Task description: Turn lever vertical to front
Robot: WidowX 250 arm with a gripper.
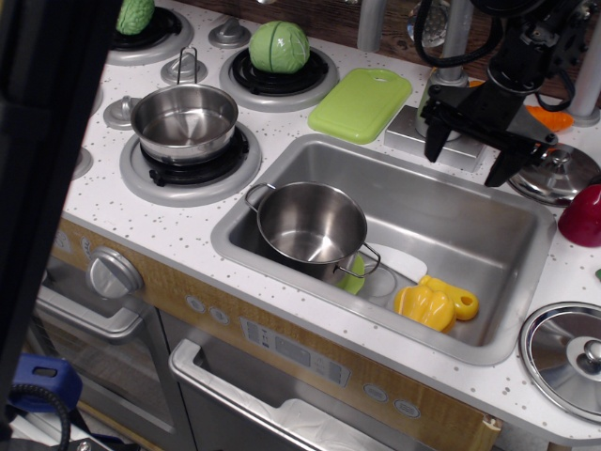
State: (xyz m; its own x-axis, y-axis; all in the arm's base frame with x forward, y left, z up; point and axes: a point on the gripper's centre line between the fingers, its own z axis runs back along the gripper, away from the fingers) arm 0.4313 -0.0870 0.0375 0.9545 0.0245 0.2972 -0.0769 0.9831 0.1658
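The thick grey faucet column (457, 38) rises from a square base plate (409, 128) behind the sink. My black gripper (467, 162) hangs just in front of the column's foot, over the sink's back rim. It is open, the two fingers spread wide and pointing down, with nothing between them. The right fingertip is by the base plate's right edge. The lever is hidden behind the gripper body; I cannot make it out.
The steel sink (507, 324) holds a pot (311, 225) and yellow toy food (434, 303). A green cutting board (361, 103) lies left of the base plate. A pot lid (560, 172), an orange item (547, 118) and a red object (584, 216) are right of the gripper.
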